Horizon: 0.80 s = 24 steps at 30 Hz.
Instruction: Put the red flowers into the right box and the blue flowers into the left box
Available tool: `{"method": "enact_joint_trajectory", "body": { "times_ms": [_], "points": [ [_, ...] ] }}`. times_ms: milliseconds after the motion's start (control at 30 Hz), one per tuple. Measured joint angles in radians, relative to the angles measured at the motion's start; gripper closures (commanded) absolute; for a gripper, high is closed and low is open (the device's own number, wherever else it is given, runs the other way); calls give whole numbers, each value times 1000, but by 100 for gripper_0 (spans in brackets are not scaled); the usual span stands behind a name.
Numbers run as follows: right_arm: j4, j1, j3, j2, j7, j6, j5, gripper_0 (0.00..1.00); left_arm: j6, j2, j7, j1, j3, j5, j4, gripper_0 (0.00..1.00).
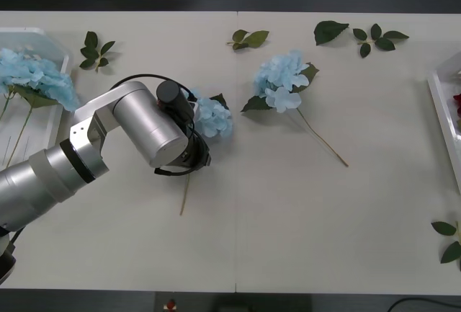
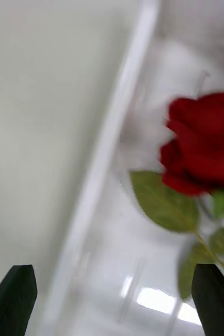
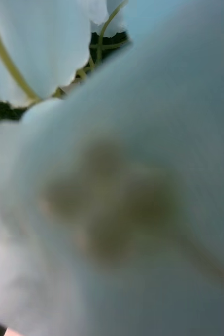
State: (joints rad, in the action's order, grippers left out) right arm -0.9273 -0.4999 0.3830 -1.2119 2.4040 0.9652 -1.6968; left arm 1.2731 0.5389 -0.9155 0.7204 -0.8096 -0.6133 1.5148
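The left arm is stretched in from the lower left of the front view, its wrist bent down over a blue flower at centre-left; whether the left gripper is open cannot be told. The right gripper is held open over the right box, a red rose lying inside.

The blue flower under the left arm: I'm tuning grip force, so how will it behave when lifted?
The blue flower is probably light and soft: its head is a cluster of thin petals that would crush easily. Its stem looks thin, so gripped low, the wide head may droop. It seems unlikely to roll, lying flat on the table.
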Motion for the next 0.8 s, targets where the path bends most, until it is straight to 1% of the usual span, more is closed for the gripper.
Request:
{"method": "enact_joint_trajectory", "body": {
  "times_ms": [233,500,600,667,733,800],
  "points": [
    [-348,1,0,-45,-272,35,71,14,-16,0,0,0,-18,0,-22,0],
    [-594,0,0,-45,-608,23,218,14,-16,0,0,0,-36,1,-23,0],
    [-643,-7,3,-16,-728,23,294,14,-16,0,0,0,-36,2,-23,0],
    [-645,-39,31,18,-768,23,328,14,-16,0,0,0,-36,4,-23,0],
    [-629,-99,94,57,-789,22,362,14,-16,0,0,0,-36,11,-24,0],
    [-586,-183,190,105,-817,5,402,14,-17,0,0,0,-36,18,-25,0]
  ]
}}
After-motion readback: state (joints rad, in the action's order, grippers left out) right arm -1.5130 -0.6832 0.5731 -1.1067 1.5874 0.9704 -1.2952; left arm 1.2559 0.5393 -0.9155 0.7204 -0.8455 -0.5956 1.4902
